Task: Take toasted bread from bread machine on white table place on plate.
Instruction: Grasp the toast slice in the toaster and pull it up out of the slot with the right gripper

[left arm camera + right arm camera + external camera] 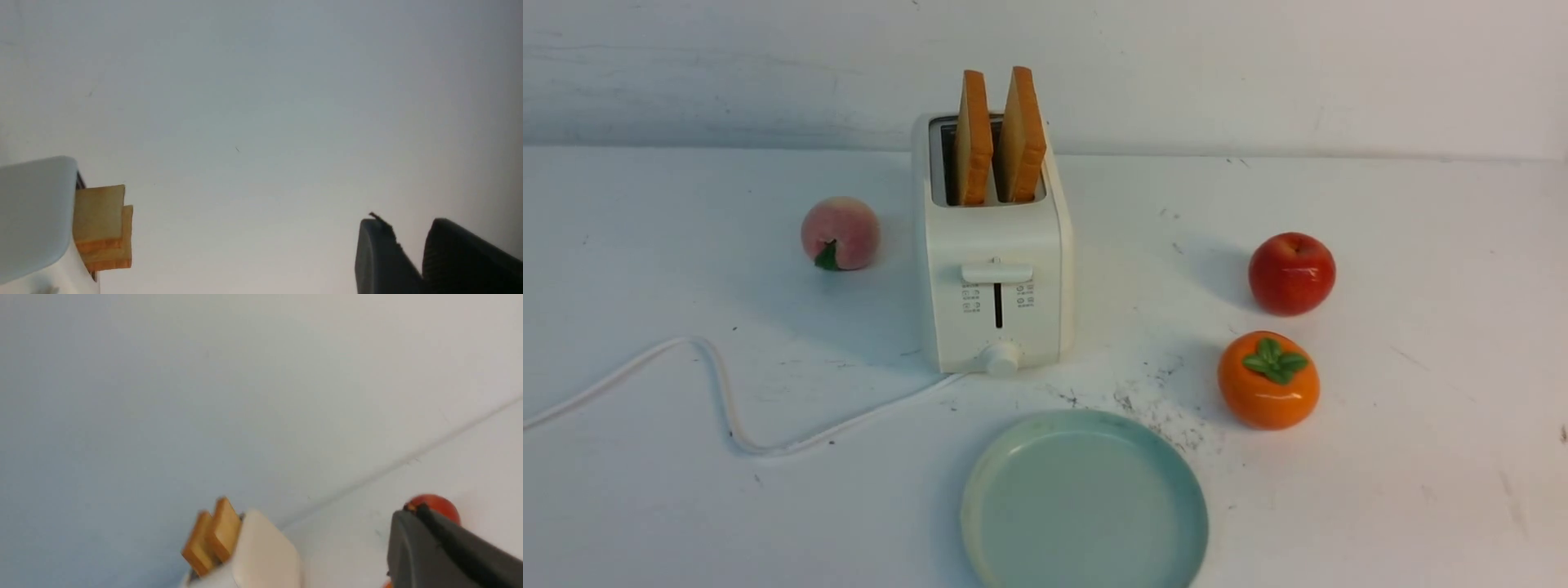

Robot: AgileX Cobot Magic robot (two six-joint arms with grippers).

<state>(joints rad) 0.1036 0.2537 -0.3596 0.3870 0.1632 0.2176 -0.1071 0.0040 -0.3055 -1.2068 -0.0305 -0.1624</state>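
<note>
Fingers (380,253) of L gripper (408,230) narrowly apart, R gripper (416,516) pinched shut, both empty; 2 toast slices (974,139) stand proud of toaster (996,241) for easy grabbing, plate (1086,506) in front.

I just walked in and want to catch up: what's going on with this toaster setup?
Nothing is being handled yet. Two slices of toast stand in the toaster, and the plate in front of it holds nothing. The left gripper, slightly open, and the right gripper, shut, hold nothing and are clear of the toaster.
</note>
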